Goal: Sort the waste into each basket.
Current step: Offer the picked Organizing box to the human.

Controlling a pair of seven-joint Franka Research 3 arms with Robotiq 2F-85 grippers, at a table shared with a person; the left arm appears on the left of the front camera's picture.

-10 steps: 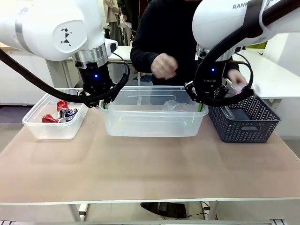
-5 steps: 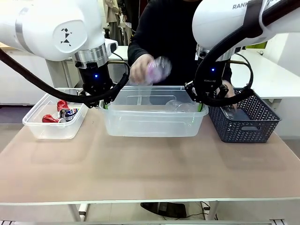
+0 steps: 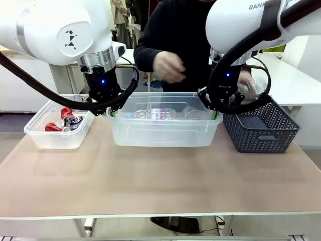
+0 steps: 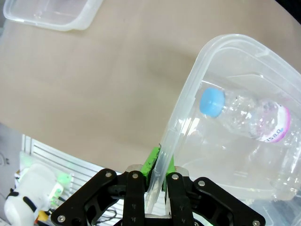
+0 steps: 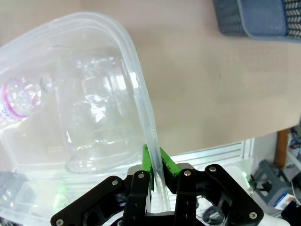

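My left tool (image 4: 155, 188) and right tool (image 5: 156, 181) each pinch an end wall of the large clear plastic tub (image 3: 163, 133) mid-desk. One clear plastic bottle with a blue cap (image 4: 244, 117) lies inside. Left of the tub, a small clear tub (image 3: 52, 136) holds crushed red cans (image 3: 64, 120); right, a dark mesh basket (image 3: 261, 131). A person's hand (image 3: 168, 66) hovers above.

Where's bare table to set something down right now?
The near half of the table, in front of the big clear tub, is bare edge to edge. The far row is crowded: can tub, big tub, dark basket, with narrow gaps.
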